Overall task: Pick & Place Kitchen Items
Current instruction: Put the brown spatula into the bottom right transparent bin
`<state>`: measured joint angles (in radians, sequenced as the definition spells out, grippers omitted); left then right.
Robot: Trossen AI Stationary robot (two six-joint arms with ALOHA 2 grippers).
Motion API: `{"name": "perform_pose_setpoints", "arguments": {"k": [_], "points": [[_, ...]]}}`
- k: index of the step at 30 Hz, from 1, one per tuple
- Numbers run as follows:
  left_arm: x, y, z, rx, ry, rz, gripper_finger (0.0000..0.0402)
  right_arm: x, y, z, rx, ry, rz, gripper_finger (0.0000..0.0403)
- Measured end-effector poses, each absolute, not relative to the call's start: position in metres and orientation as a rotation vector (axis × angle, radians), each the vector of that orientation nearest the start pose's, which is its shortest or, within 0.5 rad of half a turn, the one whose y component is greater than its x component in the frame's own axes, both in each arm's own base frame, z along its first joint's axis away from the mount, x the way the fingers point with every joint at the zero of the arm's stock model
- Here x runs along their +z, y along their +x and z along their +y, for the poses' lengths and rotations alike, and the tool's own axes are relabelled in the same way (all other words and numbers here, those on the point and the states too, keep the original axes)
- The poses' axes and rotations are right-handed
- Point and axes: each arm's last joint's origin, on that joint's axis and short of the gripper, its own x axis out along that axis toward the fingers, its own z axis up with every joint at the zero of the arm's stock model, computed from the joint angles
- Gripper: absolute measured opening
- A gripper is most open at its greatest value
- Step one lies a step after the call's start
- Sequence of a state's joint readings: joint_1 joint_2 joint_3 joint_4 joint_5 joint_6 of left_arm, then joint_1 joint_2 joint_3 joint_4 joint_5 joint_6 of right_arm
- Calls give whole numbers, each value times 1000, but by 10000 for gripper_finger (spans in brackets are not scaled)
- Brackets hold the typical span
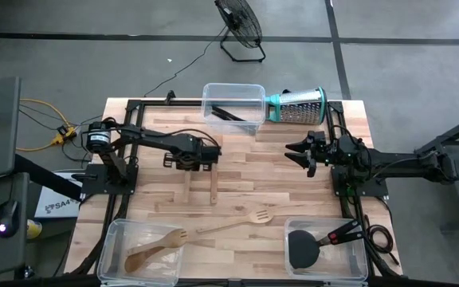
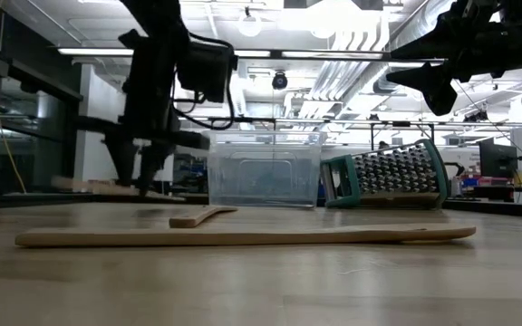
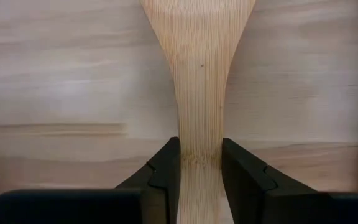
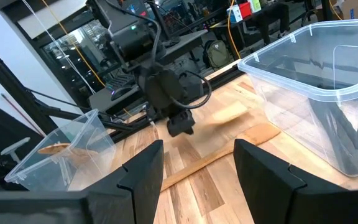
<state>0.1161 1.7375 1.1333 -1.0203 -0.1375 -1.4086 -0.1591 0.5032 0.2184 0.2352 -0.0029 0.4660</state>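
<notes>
My left gripper [image 1: 186, 162] stands at the table's middle left, shut on a pale wooden spatula [image 1: 188, 183]. In the left wrist view the spatula's blade [image 3: 197, 25] widens beyond the fingers. A second wooden spatula [image 1: 213, 185] lies flat beside it. A slotted wooden spoon [image 1: 241, 221] lies flat nearer the front. My right gripper [image 1: 303, 155] hangs open and empty above the table's right half, high in the low view [image 2: 433, 86]. My left gripper pinches the spatula's handle just behind the blade's neck [image 3: 201, 134] between its two fingers [image 3: 166, 165]. The fingers come from above, pointing down, and lie across the handle. The spatula lies level [image 2: 107, 186]; whether it is clear of the table I cannot tell.
A clear bin [image 1: 233, 108] with thin black tools stands at the far edge, beside a steel cone grater [image 1: 297, 106] on its side. A front-left bin [image 1: 146, 247] holds wooden spoons. A front-right bin [image 1: 325, 247] holds a black spatula with a red-black handle.
</notes>
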Motion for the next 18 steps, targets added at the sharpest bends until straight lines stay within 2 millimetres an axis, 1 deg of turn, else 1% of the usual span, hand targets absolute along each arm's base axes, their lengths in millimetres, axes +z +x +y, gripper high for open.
{"name": "perform_pose_setpoints", "arguments": {"k": [2, 6, 10, 12, 14, 16, 18], "points": [[184, 293, 38, 1267, -1021, 1209, 90, 215, 136, -22, -165, 469, 12, 188], [204, 297, 38, 1185, -990, 1244, 90, 215, 136, -22, -165, 469, 12, 188], [228, 299, 38, 1139, -952, 1266, 90, 215, 136, -22, -165, 469, 13, 188], [242, 295, 38, 1122, -929, 1285, 90, 215, 136, -22, -165, 469, 12, 188], [257, 295, 38, 1078, -936, 1256, 90, 215, 136, -22, -166, 469, 12, 188], [268, 291, 37, 1047, -924, 1284, 90, 215, 136, -22, -166, 469, 12, 188], [282, 290, 36, 983, -948, 1263, 90, 215, 136, -22, -165, 469, 12, 188]]}}
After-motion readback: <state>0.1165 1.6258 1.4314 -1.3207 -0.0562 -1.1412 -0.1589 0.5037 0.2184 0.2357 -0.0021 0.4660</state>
